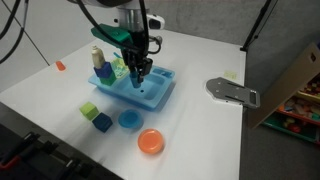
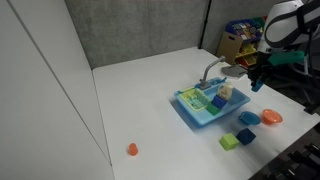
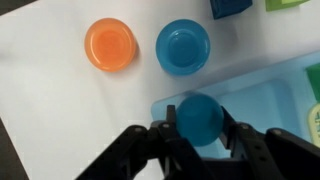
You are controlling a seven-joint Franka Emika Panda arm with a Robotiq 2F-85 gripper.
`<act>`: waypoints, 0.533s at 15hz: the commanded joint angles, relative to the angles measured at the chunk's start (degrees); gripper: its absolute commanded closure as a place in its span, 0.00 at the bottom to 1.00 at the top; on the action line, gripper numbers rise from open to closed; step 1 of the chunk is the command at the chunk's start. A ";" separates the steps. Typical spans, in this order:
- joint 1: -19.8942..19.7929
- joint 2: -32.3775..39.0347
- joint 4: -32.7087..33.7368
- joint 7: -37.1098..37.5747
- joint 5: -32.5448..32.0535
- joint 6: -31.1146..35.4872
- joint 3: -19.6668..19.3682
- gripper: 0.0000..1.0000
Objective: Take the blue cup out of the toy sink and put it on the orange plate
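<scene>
The white table [image 1: 205, 135] carries everything, and on it the light blue toy sink [image 1: 160, 93] is the biggest object, with its green rack of dishes at one end. In the first exterior view the gripper [image 3: 200, 120] hangs over the sink basin, well above it. Next in size is the orange plate [image 3: 110, 45], which lies on the bare table outside the sink. In the wrist view it is at about 11 o'clock from the gripper, and the round blue dish [image 3: 183, 47] is just beside it, at about 12 o'clock. The smallest object is the blue cup [image 3: 199, 112]. It sits between the two fingers [image 3: 170, 122], which press on its sides and pinch it, over the near edge of the sink. Its bottom is already free of the basin. The step in hand, as I judge it, is to carry the cup to the plate. To do this well, travel toward 11 o'clock and pass the blue dish without stopping, because the two rounds are similar in size. Centre the cup over the plate, go down until it rests inside the raised rim, and only then release.
</scene>
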 commanded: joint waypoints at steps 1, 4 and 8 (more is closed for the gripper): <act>-1.42 -2.46 -3.77 -0.64 -0.94 -0.26 -0.41 0.83; -2.66 -2.14 -5.59 -0.56 -0.98 0.93 -1.26 0.83; -4.25 -1.17 -7.24 -0.52 -1.10 2.99 -2.63 0.83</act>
